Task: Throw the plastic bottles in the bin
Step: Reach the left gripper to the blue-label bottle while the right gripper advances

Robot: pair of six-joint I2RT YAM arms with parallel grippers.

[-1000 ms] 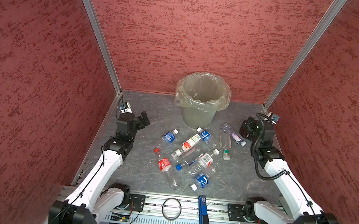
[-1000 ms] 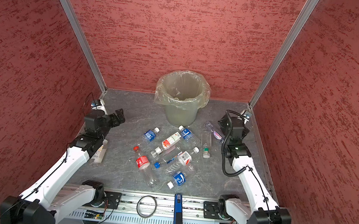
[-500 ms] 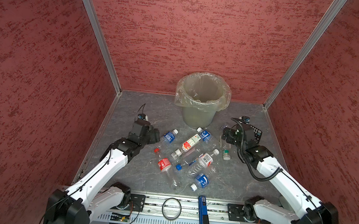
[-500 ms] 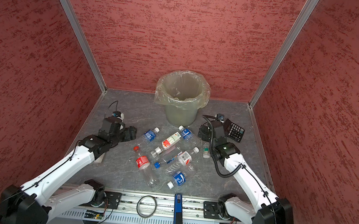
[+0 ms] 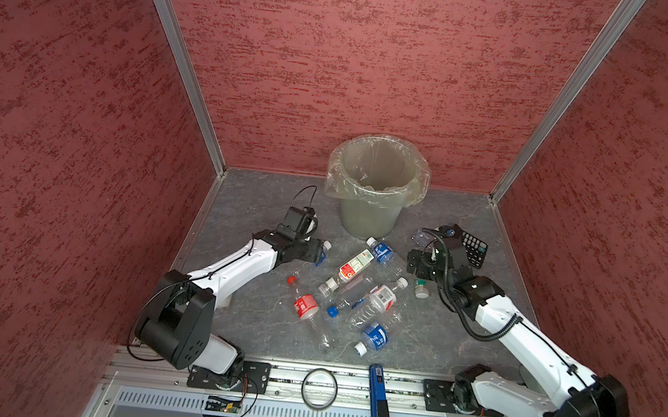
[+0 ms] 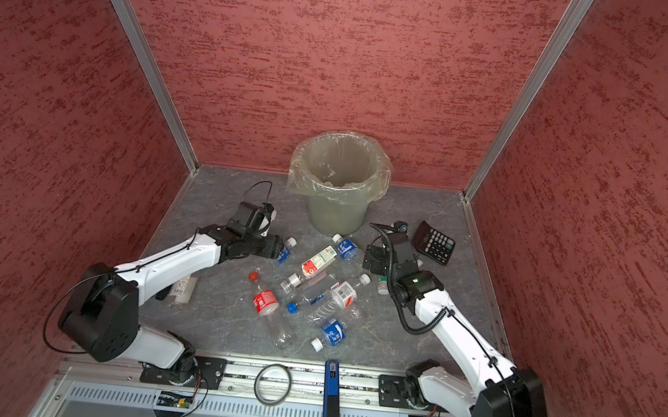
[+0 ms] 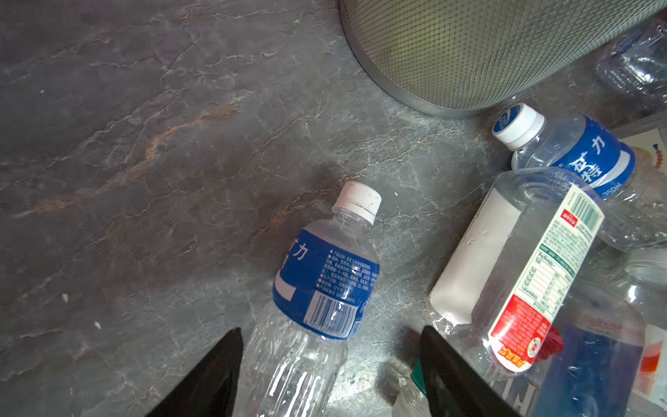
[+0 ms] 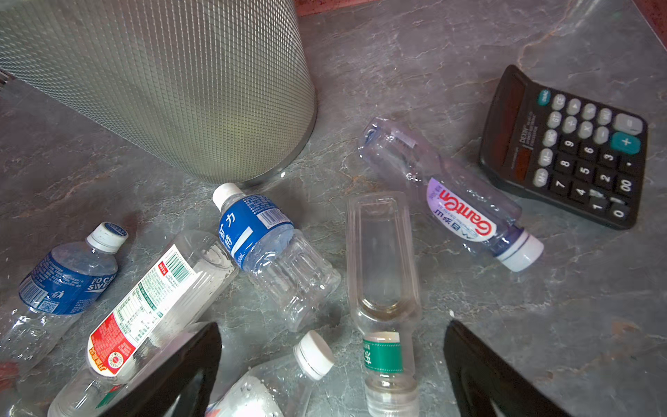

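Several plastic bottles (image 5: 353,268) lie in a loose pile in front of the bin (image 5: 369,217), a grey-green bucket lined with a clear bag. My left gripper (image 7: 330,330) is low at the pile's left edge, over a blue-labelled, white-capped bottle (image 7: 325,281). Its jaws are open, both fingers still above the bottle. My right gripper (image 8: 332,326) hangs wide open over a green-labelled bottle (image 8: 382,274) and a white-capped bottle's neck (image 8: 314,355), holding nothing. A purple-labelled bottle (image 8: 458,205) lies beyond.
A black calculator (image 5: 472,250) lies at the right, beside the right gripper. A white-labelled bottle (image 6: 182,287) lies under the left arm near the left wall. A black ring (image 5: 319,387) and a blue tool (image 5: 376,397) rest on the front rail. Red walls close in three sides.
Both arms swung in from the side walls to the pile. The left gripper came down over the blue-labelled bottle and its jaws narrowed. The right gripper dropped towards the green-labelled bottle.
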